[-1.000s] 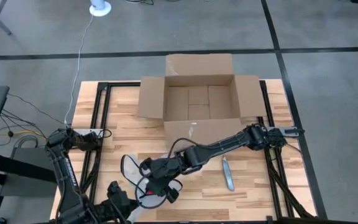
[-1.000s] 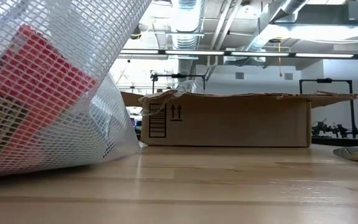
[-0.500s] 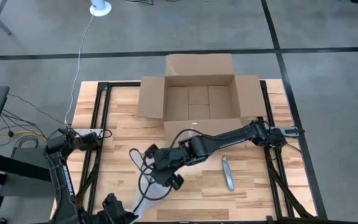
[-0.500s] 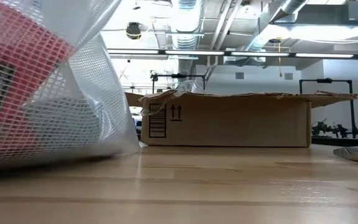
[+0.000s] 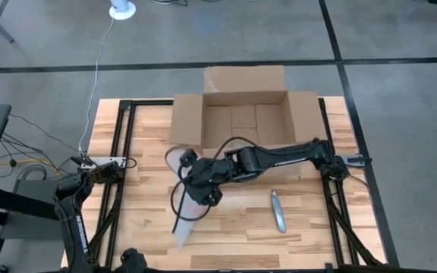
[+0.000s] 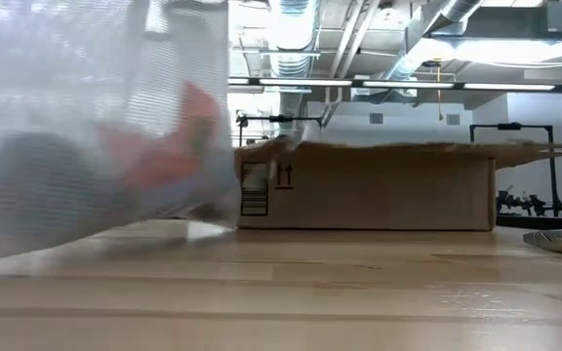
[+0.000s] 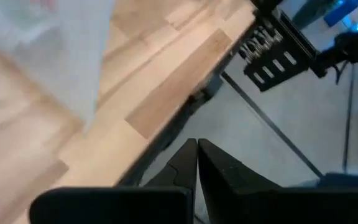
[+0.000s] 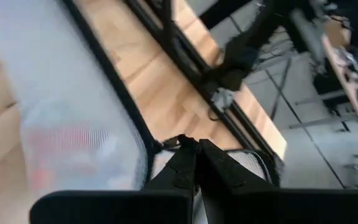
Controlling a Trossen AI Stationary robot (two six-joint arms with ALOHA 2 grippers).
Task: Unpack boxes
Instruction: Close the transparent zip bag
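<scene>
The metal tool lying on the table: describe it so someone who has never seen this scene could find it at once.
Start at the open cardboard box at the far side of the wooden table. Come toward the near edge on the right arm's side: the metal tool lies alone on bare wood. It is slim and silvery, unlike the clear mesh bag beside it.

table [image 5: 143, 152]: light wood | on it: open cardboard box [image 5: 243, 121]; folding knife [image 5: 278, 211]; mesh bag [image 5: 182, 220]

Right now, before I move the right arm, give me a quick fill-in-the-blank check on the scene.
1. The cardboard box has its top flaps ___.
2. The right arm's jaws are ___ on the mesh bag.
3. The grey tool lies on the table, on the robot's ___ side of the mesh bag.
Missing words: open; shut; right.
</scene>
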